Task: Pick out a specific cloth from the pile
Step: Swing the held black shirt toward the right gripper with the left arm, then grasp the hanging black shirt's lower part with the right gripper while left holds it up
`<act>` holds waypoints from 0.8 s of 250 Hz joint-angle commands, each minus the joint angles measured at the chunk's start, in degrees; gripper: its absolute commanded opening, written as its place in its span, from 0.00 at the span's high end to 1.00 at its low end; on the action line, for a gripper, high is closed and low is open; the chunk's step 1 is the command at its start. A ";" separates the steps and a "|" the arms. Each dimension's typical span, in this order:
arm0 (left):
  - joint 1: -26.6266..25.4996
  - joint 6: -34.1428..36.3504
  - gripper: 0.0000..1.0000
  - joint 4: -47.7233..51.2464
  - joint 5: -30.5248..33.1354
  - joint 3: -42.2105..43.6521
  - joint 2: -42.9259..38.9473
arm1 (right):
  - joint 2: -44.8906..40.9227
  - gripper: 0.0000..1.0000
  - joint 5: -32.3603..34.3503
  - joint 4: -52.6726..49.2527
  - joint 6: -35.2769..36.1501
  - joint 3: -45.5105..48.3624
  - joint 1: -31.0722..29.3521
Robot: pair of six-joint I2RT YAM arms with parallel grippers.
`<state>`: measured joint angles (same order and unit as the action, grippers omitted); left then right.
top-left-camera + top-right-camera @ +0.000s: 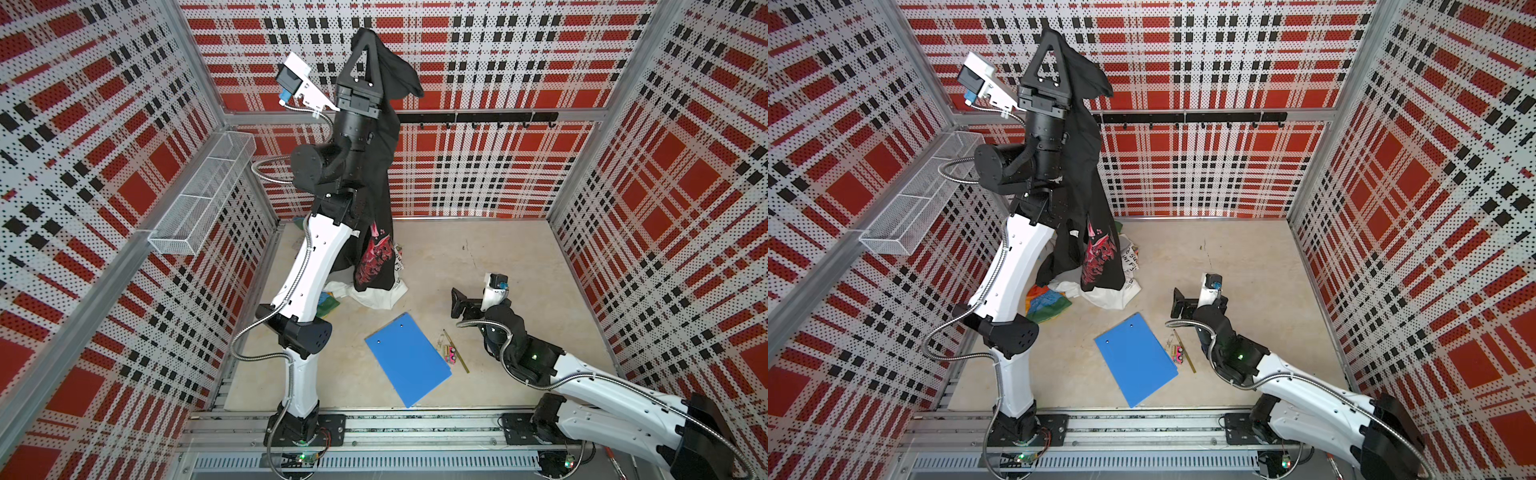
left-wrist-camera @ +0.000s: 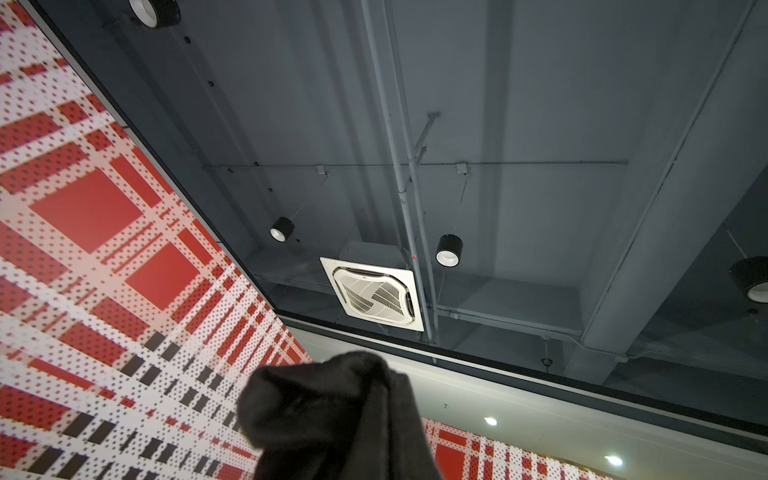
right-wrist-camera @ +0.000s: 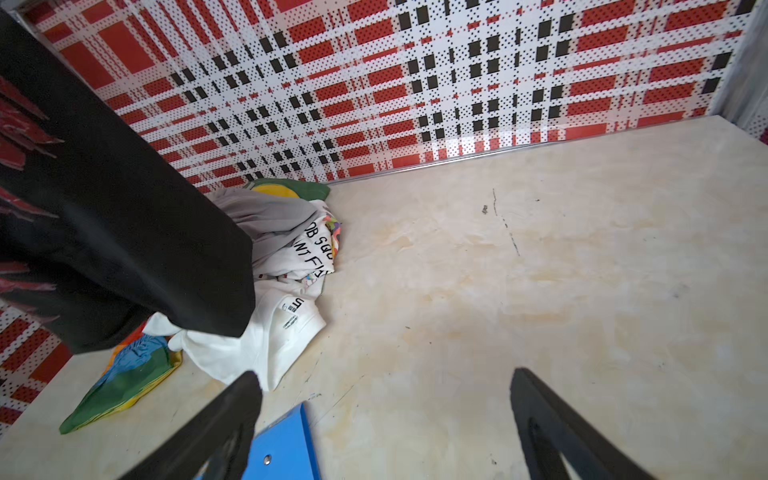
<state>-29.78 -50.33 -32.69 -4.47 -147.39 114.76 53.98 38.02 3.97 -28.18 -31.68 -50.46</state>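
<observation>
My left gripper [image 1: 365,35] [image 1: 1052,35] is raised high near the back wall and is shut on the top of the cloth [image 1: 384,166] [image 1: 1092,166]. This black garment hangs down along the arm, with its red and pink jagged print [image 1: 376,257] [image 1: 1098,257] near the hem. In the left wrist view a bunch of the cloth [image 2: 332,424] hides the jaws. The hem hangs right over the pile [image 1: 374,297] [image 1: 1100,293] [image 3: 282,266] of white, grey and green garments. My right gripper [image 1: 459,301] [image 1: 1179,303] [image 3: 386,382] is low on the right, open and empty.
A blue clipboard [image 1: 407,357] [image 1: 1136,359] [image 3: 286,449] lies on the table in front of the pile. A small pink item [image 1: 451,355] and a thin stick lie beside it. A wire basket [image 1: 203,195] hangs on the left wall. A black hook rail [image 1: 478,118] runs along the back wall.
</observation>
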 commanded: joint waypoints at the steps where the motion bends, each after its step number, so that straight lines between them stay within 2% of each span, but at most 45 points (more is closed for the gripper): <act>1: -2.48 2.20 1.00 -2.53 -0.16 -2.16 0.68 | -1.70 0.00 1.23 1.48 0.27 -0.04 -0.26; 19: -3.75 0.83 1.00 -2.73 0.01 -2.77 1.85 | -2.28 0.00 -7.12 6.64 5.96 0.55 -0.26; 35: -4.77 0.12 1.00 -2.68 -0.57 -3.98 2.96 | -2.06 0.00 -14.26 10.97 7.99 1.04 -0.23; 67: -6.61 1.68 1.00 -2.71 -0.90 -3.07 2.69 | 0.31 0.00 -19.87 18.88 10.68 0.57 0.18; 94: -7.27 2.58 1.00 -2.82 -1.06 -1.16 1.55 | 4.70 0.00 -26.77 20.77 12.96 -4.87 2.22; 135: -7.58 3.13 1.00 -2.94 -1.25 0.81 0.51 | 11.77 0.00 -31.05 21.60 15.67 -14.59 3.39; 172: -7.76 2.69 1.00 -3.71 -2.37 1.75 0.37 | 16.31 0.00 -27.00 22.56 17.36 -20.08 4.21; 200: -7.88 2.86 1.00 -3.86 -2.96 3.25 -0.39 | 17.10 0.00 -31.95 25.04 15.70 -21.85 7.98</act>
<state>-37.08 -48.31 -33.47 -5.76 -145.05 117.80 70.06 9.74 23.53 -12.99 -51.11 -45.69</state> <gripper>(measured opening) 0.048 0.999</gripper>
